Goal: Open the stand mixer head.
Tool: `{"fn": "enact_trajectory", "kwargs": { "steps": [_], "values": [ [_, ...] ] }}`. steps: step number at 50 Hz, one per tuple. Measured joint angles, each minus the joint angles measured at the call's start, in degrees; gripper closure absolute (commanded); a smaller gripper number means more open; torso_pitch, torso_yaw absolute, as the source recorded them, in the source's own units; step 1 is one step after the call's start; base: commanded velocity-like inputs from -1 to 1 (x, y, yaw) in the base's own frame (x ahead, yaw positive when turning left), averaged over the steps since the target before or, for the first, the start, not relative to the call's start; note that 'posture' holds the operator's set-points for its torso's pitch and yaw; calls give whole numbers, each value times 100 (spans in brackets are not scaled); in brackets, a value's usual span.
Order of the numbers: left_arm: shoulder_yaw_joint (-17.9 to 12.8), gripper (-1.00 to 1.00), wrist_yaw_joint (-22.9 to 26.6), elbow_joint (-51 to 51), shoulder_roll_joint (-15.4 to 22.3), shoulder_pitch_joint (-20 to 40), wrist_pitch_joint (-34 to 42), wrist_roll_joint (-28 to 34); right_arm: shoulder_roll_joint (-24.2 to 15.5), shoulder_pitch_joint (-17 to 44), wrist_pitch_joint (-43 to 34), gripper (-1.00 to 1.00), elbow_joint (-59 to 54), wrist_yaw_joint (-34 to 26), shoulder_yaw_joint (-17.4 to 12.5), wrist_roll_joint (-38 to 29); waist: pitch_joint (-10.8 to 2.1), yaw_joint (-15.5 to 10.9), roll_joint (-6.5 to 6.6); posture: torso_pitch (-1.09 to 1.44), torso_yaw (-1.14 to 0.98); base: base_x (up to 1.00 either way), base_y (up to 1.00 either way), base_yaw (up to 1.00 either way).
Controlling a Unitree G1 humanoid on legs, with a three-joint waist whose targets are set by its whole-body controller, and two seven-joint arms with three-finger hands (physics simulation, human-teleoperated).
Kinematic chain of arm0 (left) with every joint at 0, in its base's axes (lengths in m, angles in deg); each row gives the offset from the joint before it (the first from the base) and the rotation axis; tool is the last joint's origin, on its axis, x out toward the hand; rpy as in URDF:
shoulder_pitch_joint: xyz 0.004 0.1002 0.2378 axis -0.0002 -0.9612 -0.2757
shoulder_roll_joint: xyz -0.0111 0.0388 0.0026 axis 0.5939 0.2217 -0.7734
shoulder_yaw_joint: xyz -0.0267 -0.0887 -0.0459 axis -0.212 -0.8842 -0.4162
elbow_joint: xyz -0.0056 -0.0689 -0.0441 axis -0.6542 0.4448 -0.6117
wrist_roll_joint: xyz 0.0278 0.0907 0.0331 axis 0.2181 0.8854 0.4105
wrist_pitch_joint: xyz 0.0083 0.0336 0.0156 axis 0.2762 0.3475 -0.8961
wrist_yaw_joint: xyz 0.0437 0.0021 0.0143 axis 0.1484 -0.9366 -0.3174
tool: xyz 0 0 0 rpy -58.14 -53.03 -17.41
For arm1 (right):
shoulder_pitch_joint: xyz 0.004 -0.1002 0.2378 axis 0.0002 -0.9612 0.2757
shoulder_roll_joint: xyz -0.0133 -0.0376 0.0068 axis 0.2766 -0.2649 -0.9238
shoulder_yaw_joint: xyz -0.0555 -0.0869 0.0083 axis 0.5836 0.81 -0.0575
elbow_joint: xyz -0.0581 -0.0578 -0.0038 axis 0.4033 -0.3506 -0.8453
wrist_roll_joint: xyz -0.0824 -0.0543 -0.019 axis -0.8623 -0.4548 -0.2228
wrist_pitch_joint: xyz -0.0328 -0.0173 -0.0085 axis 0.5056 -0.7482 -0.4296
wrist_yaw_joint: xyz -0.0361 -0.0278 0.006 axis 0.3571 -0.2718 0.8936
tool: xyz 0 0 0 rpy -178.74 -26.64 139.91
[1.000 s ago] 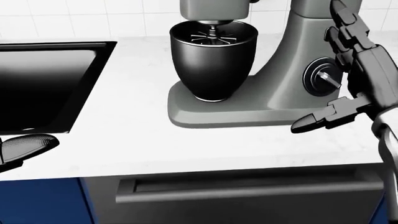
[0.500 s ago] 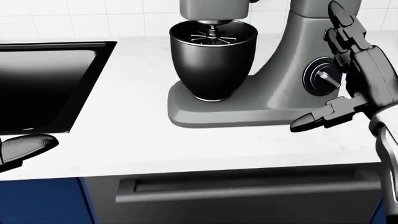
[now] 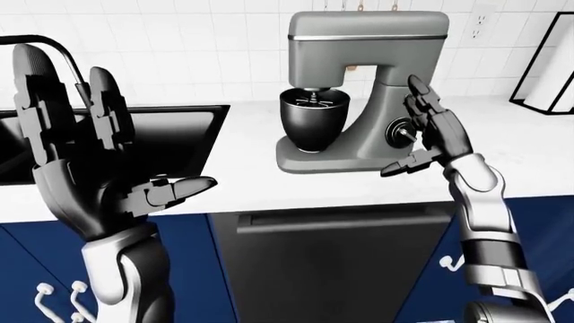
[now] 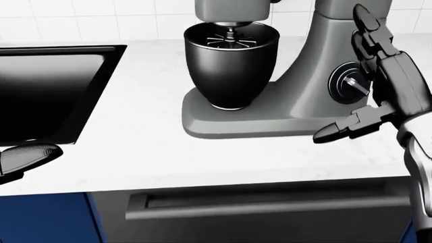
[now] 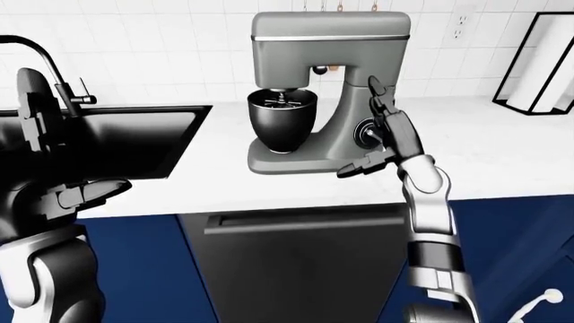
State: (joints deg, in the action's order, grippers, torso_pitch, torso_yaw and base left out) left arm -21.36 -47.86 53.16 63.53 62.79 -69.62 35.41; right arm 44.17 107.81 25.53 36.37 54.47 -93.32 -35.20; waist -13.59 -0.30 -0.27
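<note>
With the stand mixer [image 3: 359, 94] seen lowered over its bowl [image 3: 313, 121] on the white counter [image 3: 242, 168], the open, empty right hand [image 3: 428, 134] is best raised beneath the mixer head [image 3: 369, 37] and pushed upward.

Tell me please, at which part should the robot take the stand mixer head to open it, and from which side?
Probably the head's free end, which overhangs the bowl. The stand mixer head joins the column above the dial, so it likely tilts up there. The right hand, open beside the column, could come from the left-eye view's right, rise, and hook its fingers under that end.
</note>
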Motion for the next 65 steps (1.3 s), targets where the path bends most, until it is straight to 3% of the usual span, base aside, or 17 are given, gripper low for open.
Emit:
{"fn": "enact_trajectory", "kwargs": {
  "steps": [65],
  "values": [
    [-43,-98,-19,3,39,39,11,-7,-204,748,820,-100,-1629,108,118,-63,8,0,10,-30,0,0,0,0]
  ]
}}
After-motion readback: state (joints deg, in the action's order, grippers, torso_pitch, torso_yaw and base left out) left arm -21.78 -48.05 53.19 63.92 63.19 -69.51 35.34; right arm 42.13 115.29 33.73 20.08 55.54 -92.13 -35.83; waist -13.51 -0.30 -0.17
